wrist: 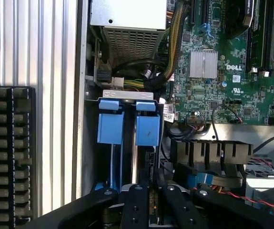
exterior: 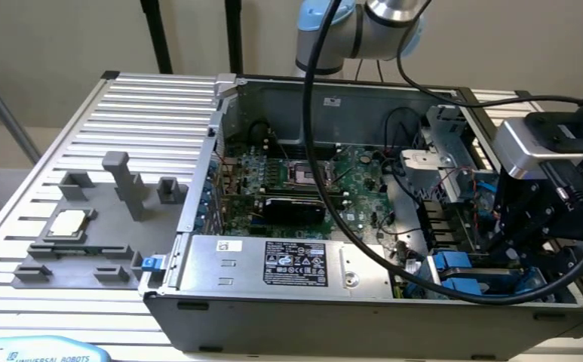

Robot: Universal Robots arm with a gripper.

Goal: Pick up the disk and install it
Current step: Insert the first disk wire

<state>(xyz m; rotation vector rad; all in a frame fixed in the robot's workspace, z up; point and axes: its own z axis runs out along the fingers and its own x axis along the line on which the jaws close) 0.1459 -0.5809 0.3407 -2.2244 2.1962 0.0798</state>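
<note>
The disk [wrist: 147, 130] stands on edge in the drive bay at the corner of the open computer case [exterior: 185, 219], its bright blue carrier end toward the power supply. My gripper [wrist: 152, 191] is over its other end, with both black fingers [wrist: 137, 205] drawn in close on its two sides, shut on it. A second blue carrier [wrist: 111, 126] sits in the slot beside it, nearer the case wall. In the exterior view the gripper [exterior: 502, 264] reaches down into the case's near corner at that view's right, by the two blue carriers [exterior: 452, 260].
The grey power supply [exterior: 271, 264] lies next to the bay, with cable bundles [wrist: 141, 78] between them. The green motherboard [exterior: 302, 181] fills the case floor. A grey fixture holding a small square chip [exterior: 70, 224] sits on the slatted table. A black keyboard lies outside the case wall.
</note>
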